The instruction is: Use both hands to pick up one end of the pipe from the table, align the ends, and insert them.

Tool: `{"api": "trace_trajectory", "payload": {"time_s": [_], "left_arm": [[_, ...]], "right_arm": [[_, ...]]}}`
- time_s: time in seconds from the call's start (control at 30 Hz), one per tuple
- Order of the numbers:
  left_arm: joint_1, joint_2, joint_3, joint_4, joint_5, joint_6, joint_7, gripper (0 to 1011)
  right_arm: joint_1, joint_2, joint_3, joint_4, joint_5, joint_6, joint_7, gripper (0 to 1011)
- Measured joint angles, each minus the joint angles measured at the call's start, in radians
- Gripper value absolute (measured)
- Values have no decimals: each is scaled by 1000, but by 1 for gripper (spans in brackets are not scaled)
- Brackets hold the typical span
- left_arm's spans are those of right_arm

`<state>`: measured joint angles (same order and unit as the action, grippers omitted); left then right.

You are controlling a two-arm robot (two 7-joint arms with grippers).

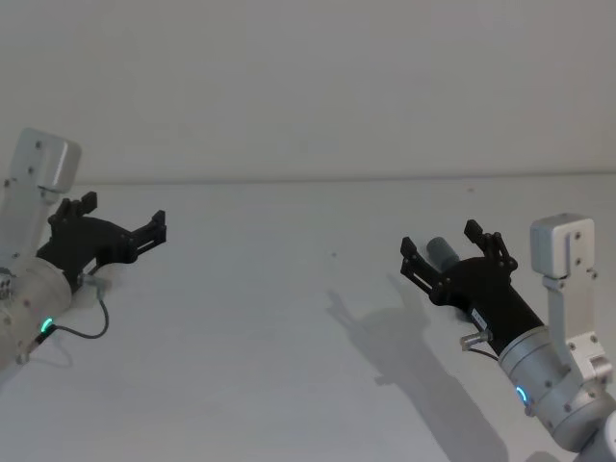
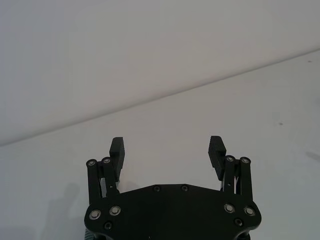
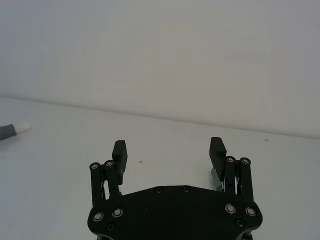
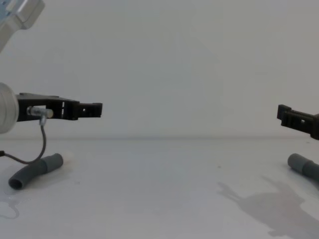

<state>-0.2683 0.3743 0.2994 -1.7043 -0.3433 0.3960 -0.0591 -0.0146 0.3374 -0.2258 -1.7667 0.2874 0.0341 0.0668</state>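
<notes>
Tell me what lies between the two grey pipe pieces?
Nothing solid: the chest view shows bare table between the left pipe piece and the right pipe piece.

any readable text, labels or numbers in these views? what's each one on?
No text is legible in any view.
On the left gripper, a white label: too small to read.
On the right gripper, a white label: too small to read.
</notes>
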Motion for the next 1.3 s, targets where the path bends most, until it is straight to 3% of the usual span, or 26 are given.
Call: {"api": "trace_trajectory", "payload": {"time_s": [0.43, 0.87, 1.3], "left_arm": [[8, 23, -38, 25, -1, -6, -21, 1001], [-22, 45, -64, 113, 15, -51, -60, 1001], [-57, 51, -74, 188, 9, -35, -105, 1001]], "right_arm": [[0, 0, 0, 0, 0, 0, 0, 1001], [0, 0, 0, 0, 0, 0, 0, 1002], [0, 0, 0, 0, 0, 0, 0, 1002]]}}
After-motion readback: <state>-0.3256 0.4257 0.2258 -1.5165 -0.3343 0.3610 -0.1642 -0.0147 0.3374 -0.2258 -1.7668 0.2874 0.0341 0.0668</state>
